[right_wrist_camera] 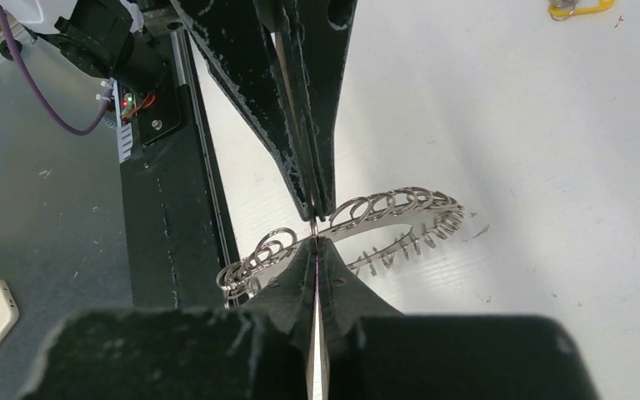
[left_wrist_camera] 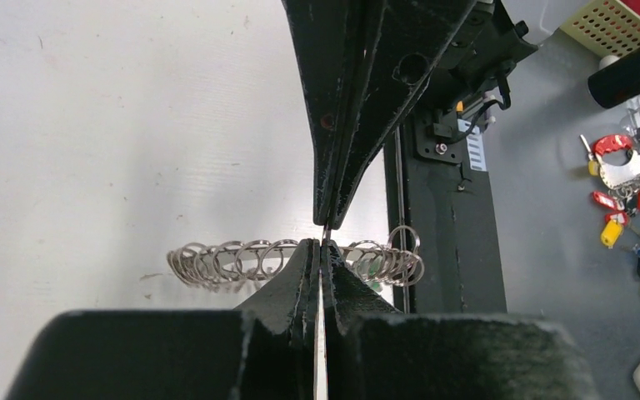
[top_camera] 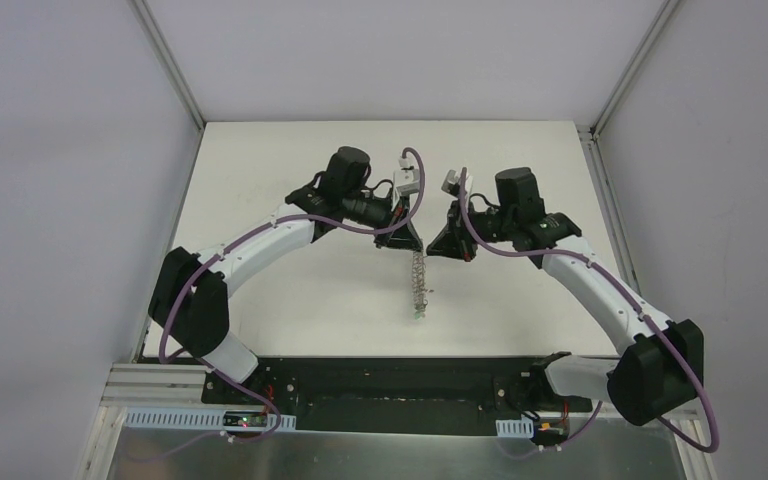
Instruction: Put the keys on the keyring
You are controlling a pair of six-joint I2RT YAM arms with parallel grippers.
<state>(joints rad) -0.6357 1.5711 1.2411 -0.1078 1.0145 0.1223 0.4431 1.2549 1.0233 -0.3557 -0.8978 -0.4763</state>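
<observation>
Keyring (top_camera: 419, 285) – location? (Ana asking, Ben on the views.)

Ben: Middle of the table (top_camera: 520, 180). From above it reads as a thin line, so it stands on edge. It runs from the meeting fingertips toward the black base rail (top_camera: 390, 385). Rim fringed in silver wire.

Ana: Left gripper (left_wrist_camera: 320, 245)?

Ben: Fingers (left_wrist_camera: 293, 279) pressed together, tips nipping the ring's rim. The fringe fans out to both sides of the pinch.

Ana: Right gripper (right_wrist_camera: 315, 242)?

Ben: Same. Fingers (right_wrist_camera: 293, 271) closed tight on the rim, tip to tip with the left pair coming in opposite.

Ana: Keys?

Ben: Yellow key (right_wrist_camera: 579, 7) lies flat on the table, well apart from the ring, cut by the frame edge in the right wrist view. Green key (top_camera: 418, 313) is a speck at the ring's near end (some green also shows behind the fringe in the left wrist view). Threaded on or just beside it? Cannot tell, too small.

Ana: Other?

Ben: Bunch of coloured key tags (left_wrist_camera: 625, 200) on the grey surface off the table.
</observation>
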